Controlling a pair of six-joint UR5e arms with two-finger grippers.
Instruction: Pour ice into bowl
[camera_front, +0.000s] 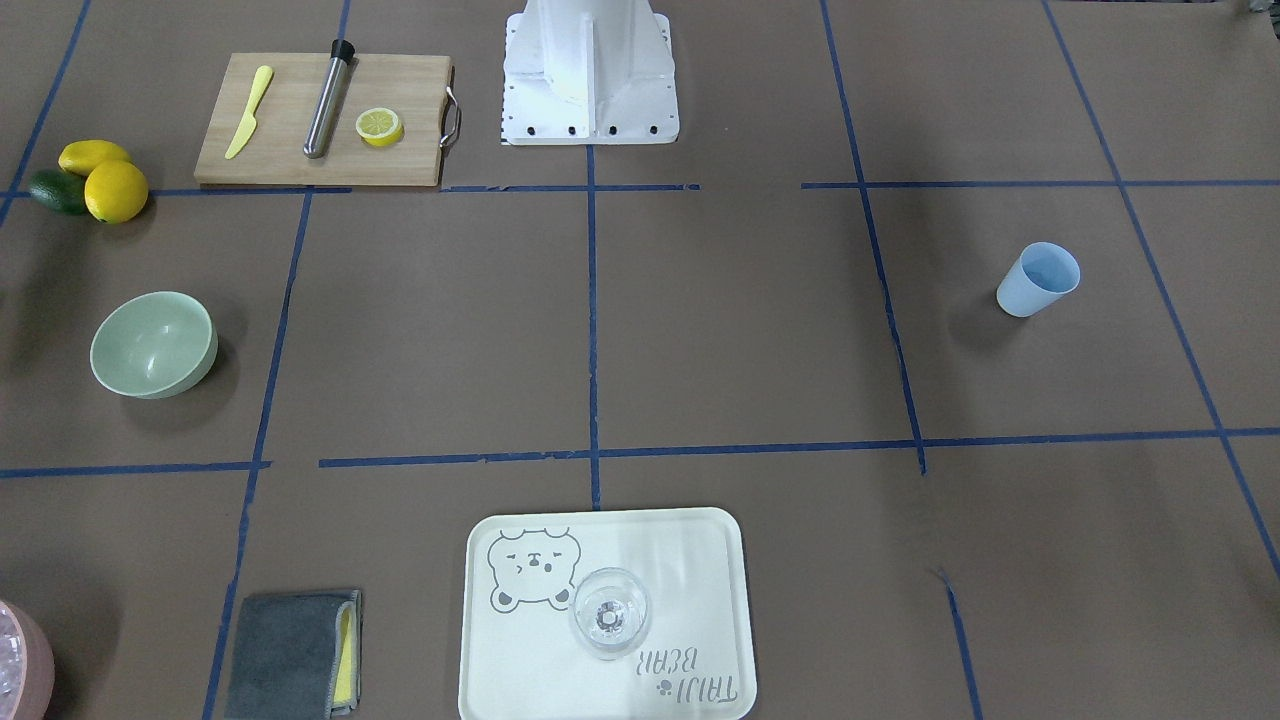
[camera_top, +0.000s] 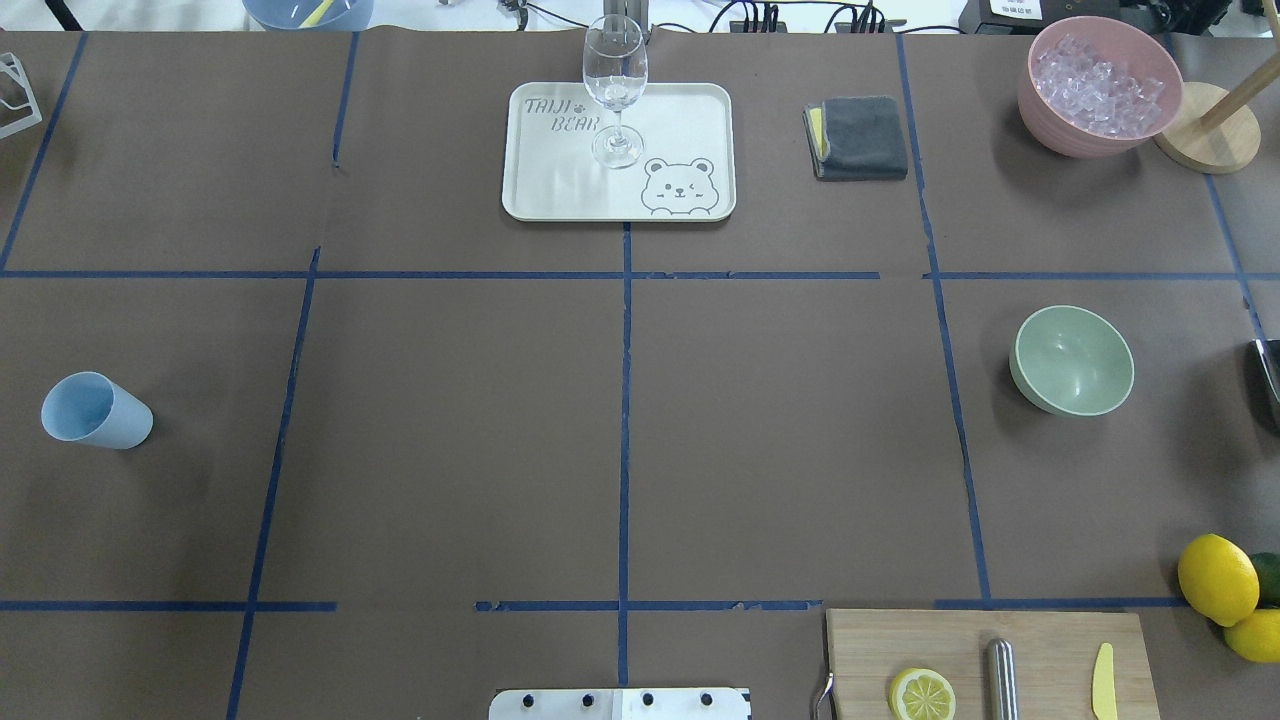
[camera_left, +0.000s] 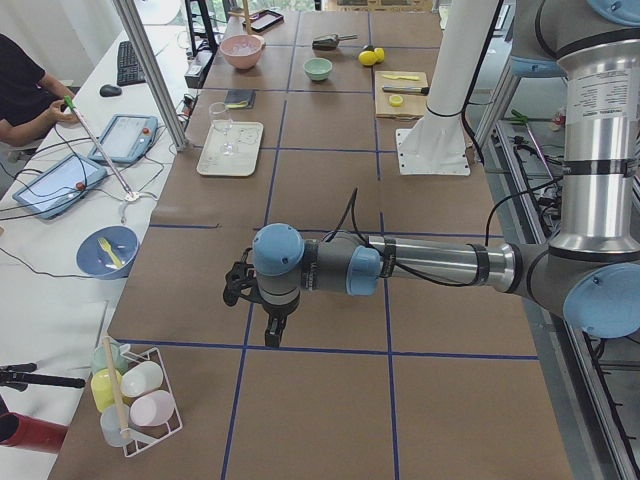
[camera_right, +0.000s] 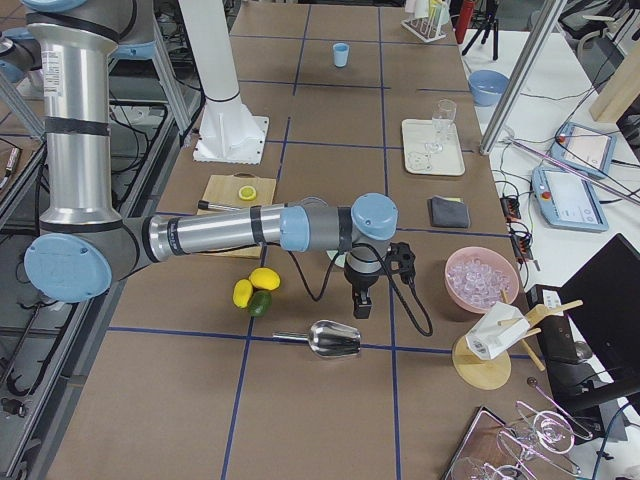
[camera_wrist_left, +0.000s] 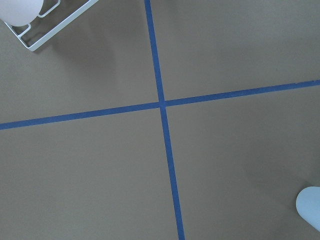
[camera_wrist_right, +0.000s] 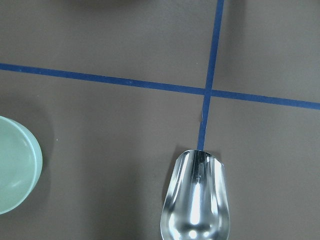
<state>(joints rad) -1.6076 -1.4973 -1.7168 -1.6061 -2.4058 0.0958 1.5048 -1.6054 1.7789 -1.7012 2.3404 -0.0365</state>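
Right pincer (camera_right: 358, 305) and left pincer (camera_left: 272, 335): apart or together, I can't tell. Ice (camera_top: 1098, 80), upper right, looks slippery, loose; I'd hold the scoop (camera_wrist_right: 196, 200) by its handle.

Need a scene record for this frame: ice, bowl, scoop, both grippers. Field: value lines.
ice: heaped in the pink container, far right corner in the overhead view
bowl: upright, empty, apart from the pink container
scoop: lying on the table, empty, nothing gripping it
left gripper: above bare table, away from the bowl; open or shut cannot tell
right gripper: above the table, close to the scoop; open or shut cannot tell
status: no ice in the bowl yet
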